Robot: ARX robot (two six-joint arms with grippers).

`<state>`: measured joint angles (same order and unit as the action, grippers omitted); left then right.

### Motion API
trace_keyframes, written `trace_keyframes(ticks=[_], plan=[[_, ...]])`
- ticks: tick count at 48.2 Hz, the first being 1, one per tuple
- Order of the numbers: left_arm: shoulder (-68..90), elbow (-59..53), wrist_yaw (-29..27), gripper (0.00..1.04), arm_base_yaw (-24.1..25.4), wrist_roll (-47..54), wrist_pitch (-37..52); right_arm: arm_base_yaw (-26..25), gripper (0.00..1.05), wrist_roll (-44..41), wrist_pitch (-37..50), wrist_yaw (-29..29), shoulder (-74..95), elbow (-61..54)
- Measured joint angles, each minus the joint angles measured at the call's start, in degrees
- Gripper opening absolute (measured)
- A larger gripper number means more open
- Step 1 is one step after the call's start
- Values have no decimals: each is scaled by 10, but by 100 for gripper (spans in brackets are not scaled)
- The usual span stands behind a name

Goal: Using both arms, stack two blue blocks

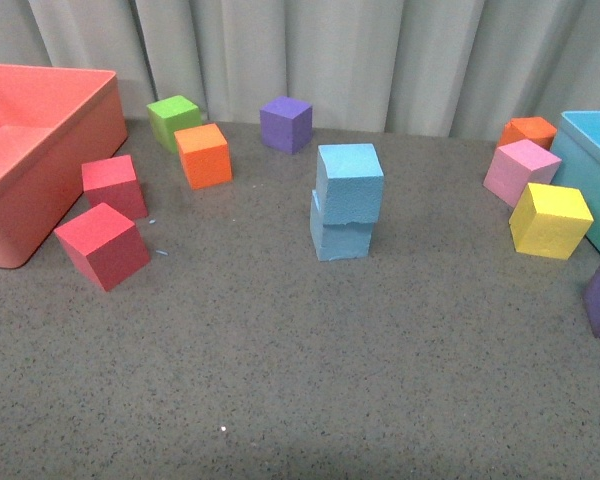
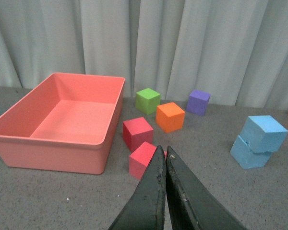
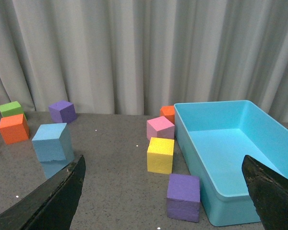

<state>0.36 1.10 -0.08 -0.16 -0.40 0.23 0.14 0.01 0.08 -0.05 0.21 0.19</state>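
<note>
The two light blue blocks stand stacked in the middle of the table: the upper block [image 1: 349,182] rests on the lower block [image 1: 340,238], slightly turned. The stack also shows in the left wrist view [image 2: 261,134] and in the right wrist view [image 3: 51,142]. Neither arm shows in the front view. My left gripper [image 2: 162,152] is shut and empty, held high above the table, well away from the stack. My right gripper [image 3: 163,167] is wide open and empty, with a purple cube [image 3: 183,196] between its fingers' span.
A salmon bin [image 1: 50,115] stands at the left with two red cubes [image 1: 113,186] beside it. Green [image 1: 173,121], orange [image 1: 203,155] and purple [image 1: 286,123] cubes lie at the back. A turquoise bin [image 1: 595,140] stands at the right with pink [image 1: 521,171], yellow [image 1: 550,220] and orange cubes.
</note>
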Motion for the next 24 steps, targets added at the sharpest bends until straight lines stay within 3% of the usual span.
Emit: trace_keyframes(ticks=[4, 8, 24], plan=[[0, 0, 0, 5, 0, -1, -1, 0, 95, 0, 0, 0, 0, 0], [-1, 0, 0, 18, 0, 0, -1, 0, 95, 0, 0, 0, 0, 0], [-1, 0, 0, 86, 0, 0, -1, 0, 95, 0, 0, 0, 0, 0]])
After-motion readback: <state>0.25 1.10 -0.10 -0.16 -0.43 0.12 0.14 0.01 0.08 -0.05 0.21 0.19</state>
